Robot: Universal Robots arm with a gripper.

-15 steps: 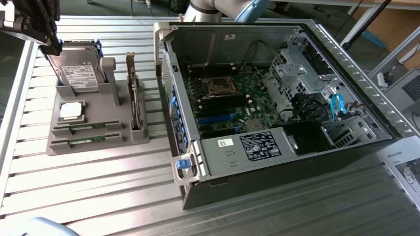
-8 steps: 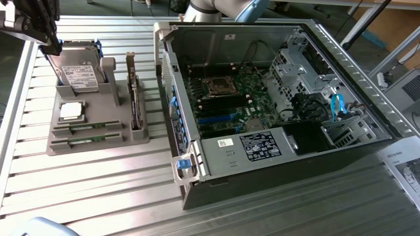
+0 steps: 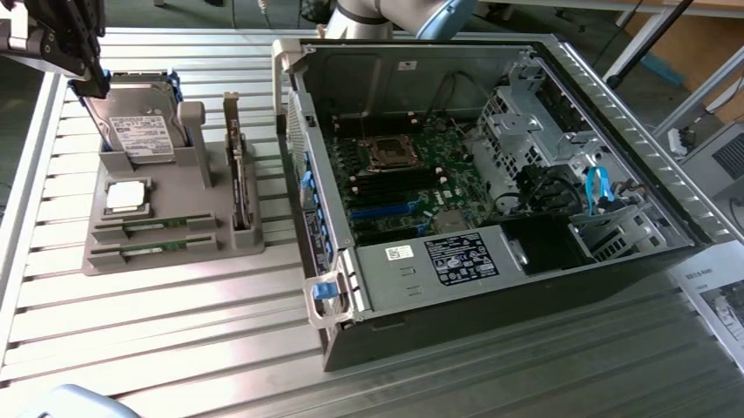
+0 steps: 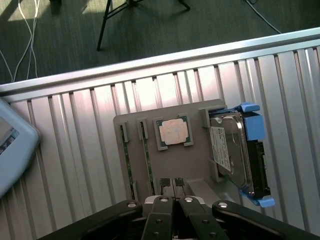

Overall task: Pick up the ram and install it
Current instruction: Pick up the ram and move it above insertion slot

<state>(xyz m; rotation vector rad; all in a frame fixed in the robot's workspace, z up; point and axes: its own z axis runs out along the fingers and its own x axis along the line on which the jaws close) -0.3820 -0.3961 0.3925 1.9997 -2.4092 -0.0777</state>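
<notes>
In my judgement the task is at its very beginning: nothing is picked up yet. The end effector (image 4: 173,186) hangs over the grey holder (image 4: 195,160) on the counter (image 3: 174,331), its fingers pressed together with nothing between them. The ram (image 3: 152,229) lies in a slot of this holder, with a second similar stick (image 3: 152,253) just beside it, near the processor chip (image 4: 173,132) and the hard drive (image 4: 235,155). Both sticks are untouched. The open computer case (image 3: 489,348) stands beside the holder, at the exterior view's right, with its motherboard (image 3: 407,174) exposed. The grasp, the carrying and the installing all remain to be done
</notes>
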